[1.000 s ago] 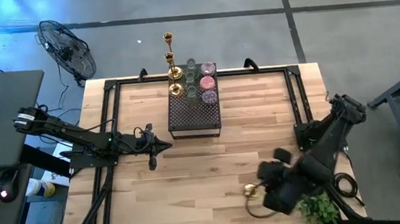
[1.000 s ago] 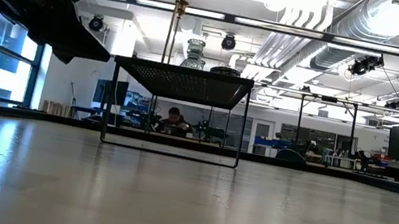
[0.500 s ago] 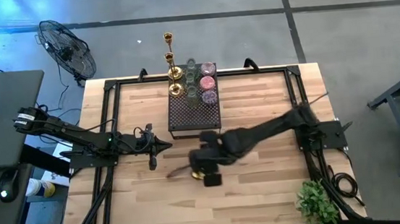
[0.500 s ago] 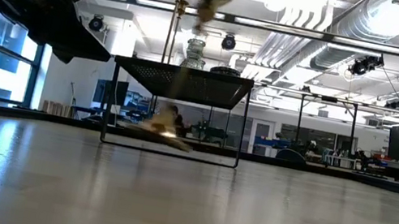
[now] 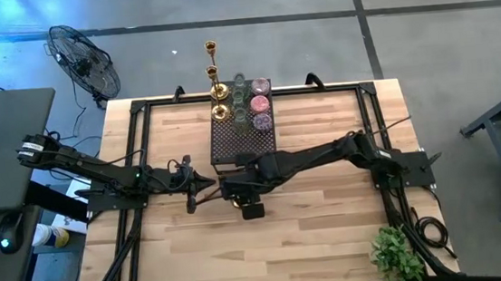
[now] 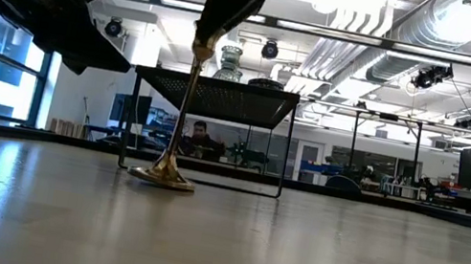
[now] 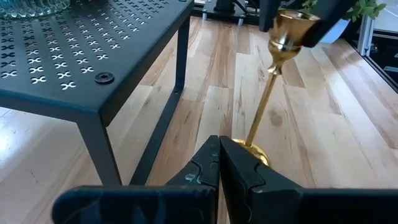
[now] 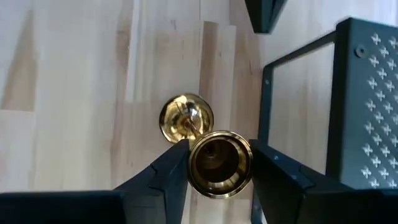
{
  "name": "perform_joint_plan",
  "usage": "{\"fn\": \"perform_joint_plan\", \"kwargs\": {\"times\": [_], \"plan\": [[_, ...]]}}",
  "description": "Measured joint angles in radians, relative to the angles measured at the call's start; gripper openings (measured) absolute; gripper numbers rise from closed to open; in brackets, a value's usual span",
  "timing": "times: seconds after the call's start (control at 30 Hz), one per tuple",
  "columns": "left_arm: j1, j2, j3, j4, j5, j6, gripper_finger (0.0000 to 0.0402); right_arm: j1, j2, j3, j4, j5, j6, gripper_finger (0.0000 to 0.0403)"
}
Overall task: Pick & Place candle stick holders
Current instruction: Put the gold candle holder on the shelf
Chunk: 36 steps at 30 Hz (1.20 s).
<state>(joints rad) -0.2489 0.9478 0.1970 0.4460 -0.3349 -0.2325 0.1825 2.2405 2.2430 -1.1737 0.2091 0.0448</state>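
Observation:
A tall gold candlestick holder (image 6: 182, 113) stands tilted on the table by the near left corner of the dark perforated stand (image 5: 243, 141). My right gripper (image 8: 219, 163) is part open, holding its top cup; the arm reaches in from the table's right. Its round base (image 8: 186, 118) is down at the tabletop. More gold holders (image 5: 217, 91) and glass cups (image 5: 259, 103) stand on the stand's far end. My left gripper (image 5: 207, 182) is shut and holds nothing, pointing at the held holder from the left. My right gripper pinches the gold holder's top cup (image 8: 196, 165) between its two fingers (image 8: 168, 177), one on each side. The fingers come steeply from above, slanting in from the table's right. The stem (image 7: 264, 102) leans below the cup. The base (image 6: 161, 177) is at the tabletop; whether it rests there I cannot tell.
A leafy plant (image 5: 397, 255) sits at the table's near right corner. A fan (image 5: 84, 59) stands off the table's far left. Bare wood (image 5: 331, 233) lies on the near side of the stand.
My right gripper has swept from the near right corner by the plant toward the table's left, carrying the gold holder. The holder swung slanted in the air, and it now stands nearly upright with its base down at the tabletop beside the stand.

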Motion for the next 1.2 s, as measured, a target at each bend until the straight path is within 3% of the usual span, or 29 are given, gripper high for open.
{"fn": "perform_joint_plan", "kwargs": {"times": [0.27,0.47,0.6,0.73,0.87,0.97,1.07,1.2], "plan": [[0.000,0.023,0.000,-0.064,0.054,-0.060,0.0002,0.015,0.000,0.000,0.041,0.080,-0.009,0.0184],[0.000,0.065,0.000,0.034,0.059,-0.005,0.0002,0.015,-0.004,0.001,0.090,0.070,-0.023,0.0231],[0.000,0.070,0.017,0.053,0.058,0.023,0.0002,0.028,-0.047,0.001,0.095,0.072,-0.049,0.0241],[-0.004,0.070,0.041,0.053,0.061,0.026,0.0002,0.075,-0.125,0.002,0.072,0.088,-0.075,0.0219],[-0.049,0.070,0.080,0.019,0.087,0.022,0.0002,0.167,-0.220,-0.027,0.029,0.246,-0.069,0.0154],[-0.099,0.070,0.128,-0.040,0.039,0.022,0.0002,0.239,-0.320,-0.177,0.116,0.352,-0.045,0.0085],[-0.141,0.070,0.179,-0.094,-0.014,-0.010,0.0002,0.285,-0.452,-0.438,0.341,0.384,-0.050,0.0019],[-0.185,0.097,0.214,-0.138,-0.072,-0.105,0.0003,0.306,-0.638,-0.826,0.725,0.373,-0.053,0.0024]]}}
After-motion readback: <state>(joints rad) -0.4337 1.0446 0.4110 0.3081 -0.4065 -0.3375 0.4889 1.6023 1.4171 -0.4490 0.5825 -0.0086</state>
